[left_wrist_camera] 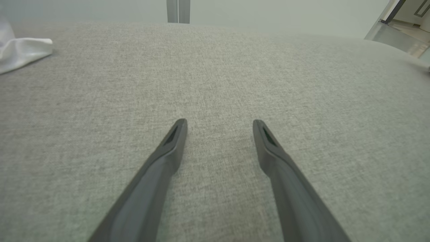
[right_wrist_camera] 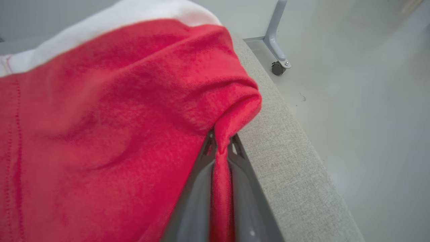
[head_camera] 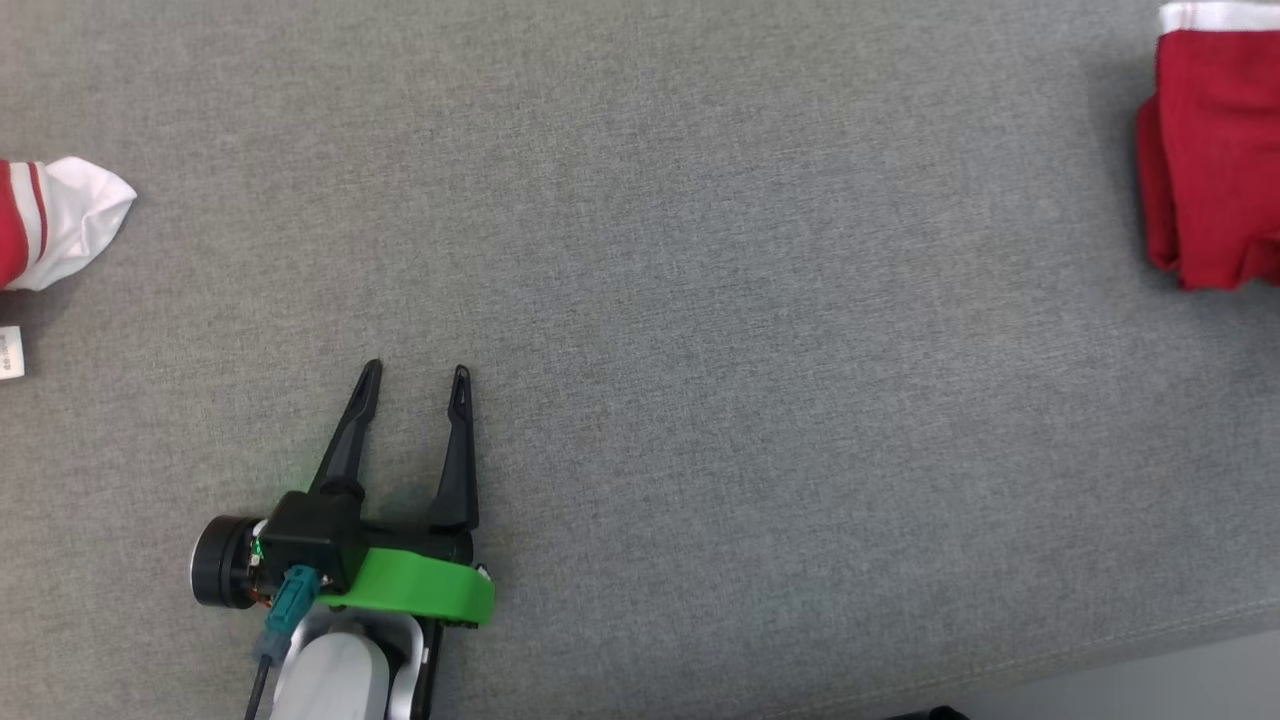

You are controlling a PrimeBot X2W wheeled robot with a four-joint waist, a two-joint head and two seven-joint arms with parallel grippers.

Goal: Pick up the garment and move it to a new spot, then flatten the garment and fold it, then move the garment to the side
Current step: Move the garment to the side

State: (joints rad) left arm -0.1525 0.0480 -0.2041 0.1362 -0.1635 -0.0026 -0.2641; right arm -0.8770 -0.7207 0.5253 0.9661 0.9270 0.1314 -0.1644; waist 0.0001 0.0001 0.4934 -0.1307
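Item: red garment [head_camera: 1215,150], folded at far right edge of grey surface [head_camera: 700,300]. Right gripper [right_wrist_camera: 221,143]: pinching a corner fold, likely for setting aside. Left gripper [head_camera: 417,378]: fingers spread, unladen, near left.

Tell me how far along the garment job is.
Nearly done. Done: picking up, flattening and folding look finished; the red garment lies folded at the edge of the grey table. In hand: the move to the side, with the right gripper shut on a fold of it. To do: finish setting it aside. The left gripper hangs open over bare fabric.
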